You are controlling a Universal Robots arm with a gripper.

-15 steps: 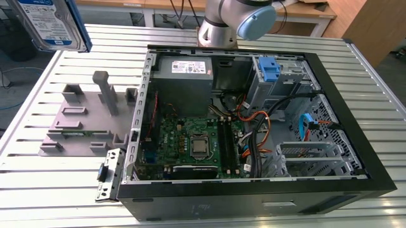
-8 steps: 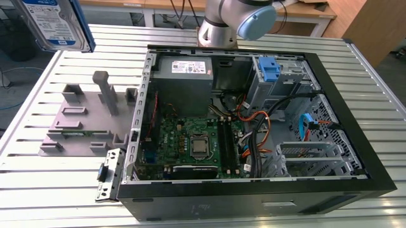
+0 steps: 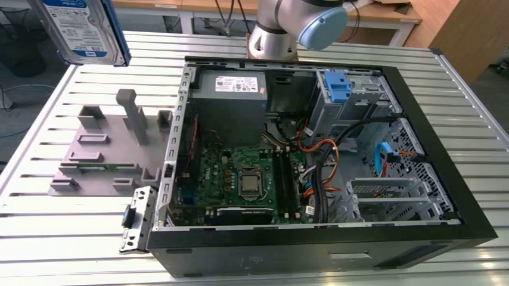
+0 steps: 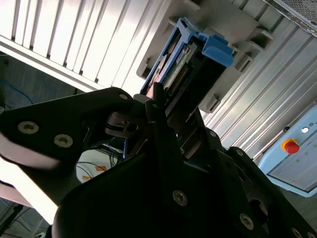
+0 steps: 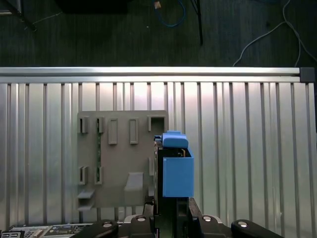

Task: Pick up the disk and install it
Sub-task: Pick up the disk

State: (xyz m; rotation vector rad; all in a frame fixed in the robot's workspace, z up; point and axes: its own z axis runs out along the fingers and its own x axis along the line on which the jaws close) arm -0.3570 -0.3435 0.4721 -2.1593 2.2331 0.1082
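The disk [image 3: 80,30] hangs in the air at the exterior view's far upper left, label side showing, above the slatted table's edge. In the second wrist view my gripper [image 4: 166,116] is shut on the disk [image 4: 190,62], whose blue plastic rail sticks out past the dark fingers [image 4: 158,124]. In the first wrist view the disk [image 5: 177,171] is edge-on, its blue rail over the side of a grey fixture [image 5: 119,158], with the gripper [image 5: 171,215] below it.
An open computer case [image 3: 445,179] lies on the slatted table [image 3: 64,232], with a grey metal box [image 3: 230,89] and a blue latch [image 3: 340,86] inside. The grey fixture [image 3: 104,149] stands to the case's left. A red button [image 4: 290,146] sits on a panel.
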